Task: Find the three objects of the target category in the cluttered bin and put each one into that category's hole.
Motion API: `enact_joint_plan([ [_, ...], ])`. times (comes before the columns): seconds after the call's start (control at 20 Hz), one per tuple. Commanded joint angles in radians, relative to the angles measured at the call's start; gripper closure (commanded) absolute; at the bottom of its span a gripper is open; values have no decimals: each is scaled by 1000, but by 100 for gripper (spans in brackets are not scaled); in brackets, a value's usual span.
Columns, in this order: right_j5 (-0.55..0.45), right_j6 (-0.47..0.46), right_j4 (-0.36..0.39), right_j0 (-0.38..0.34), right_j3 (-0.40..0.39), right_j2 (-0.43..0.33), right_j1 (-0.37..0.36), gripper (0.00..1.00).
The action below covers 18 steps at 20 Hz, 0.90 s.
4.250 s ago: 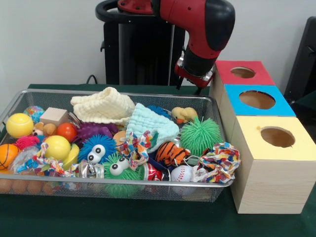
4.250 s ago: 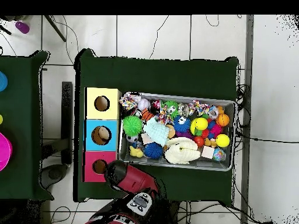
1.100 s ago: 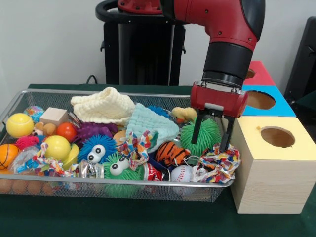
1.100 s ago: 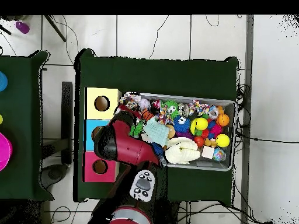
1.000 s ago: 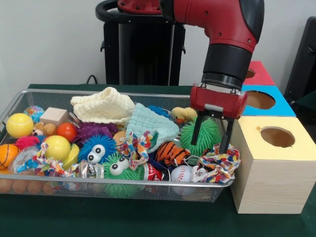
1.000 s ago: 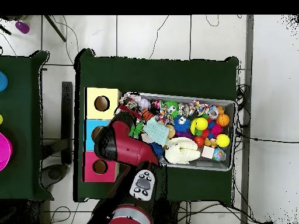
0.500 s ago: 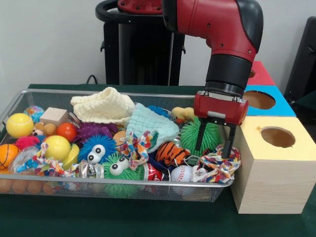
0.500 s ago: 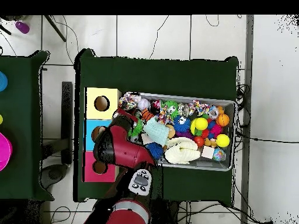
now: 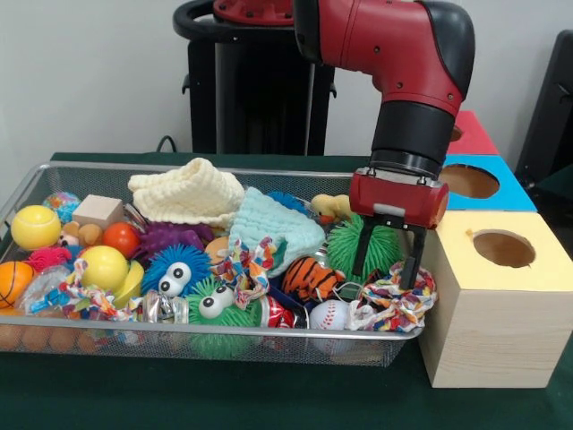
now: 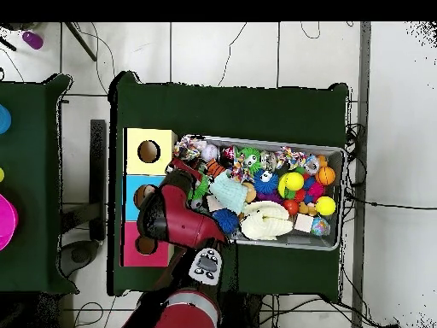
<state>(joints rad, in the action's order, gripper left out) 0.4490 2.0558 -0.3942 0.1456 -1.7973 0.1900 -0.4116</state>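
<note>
Your robot's hand (image 9: 387, 262) hangs with its two black fingers (image 9: 359, 253) spread apart, in front of the green spiky ball (image 9: 349, 244) at the end of the wire bin (image 9: 224, 333) nearest the yellow box (image 9: 497, 303). The fingertips reach down to the knotted rag rope (image 9: 394, 297) that lies just in front of the green spiky ball; nothing is gripped between them. A baseball (image 9: 329, 314) sits beside that rope, against the bin's front wall, with a striped tiger toy (image 9: 307, 276) just behind it. Farther from the yellow box you see a pale blue cloth (image 9: 269, 226), a cream cloth (image 9: 188, 191), a blue fuzzy toy with big eyes (image 9: 175, 269) and a yellow ball (image 9: 36, 226) at the bin's far end. Behind the yellow box stand a blue box (image 9: 479, 184) and a red box (image 9: 464, 131), each with a round hole in its top. From overhead, the red arm (image 10: 175, 218) covers the box end of the bin on the green table (image 10: 256, 107).
</note>
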Motion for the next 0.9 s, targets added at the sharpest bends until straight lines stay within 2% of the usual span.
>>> enact_joint_plan([
  [0.05,84,327,-33,-10,-47,-127,78,0],
  [0.25,135,367,0,-14,-45,-127,86,0],
  [0.45,139,377,22,-17,-45,-125,85,0],
  [0.5,135,378,28,-20,-46,-127,84,100],
  [0.75,168,405,57,-28,-50,-138,89,100],
  [0.9,177,395,34,-3,-46,-123,95,100],
])
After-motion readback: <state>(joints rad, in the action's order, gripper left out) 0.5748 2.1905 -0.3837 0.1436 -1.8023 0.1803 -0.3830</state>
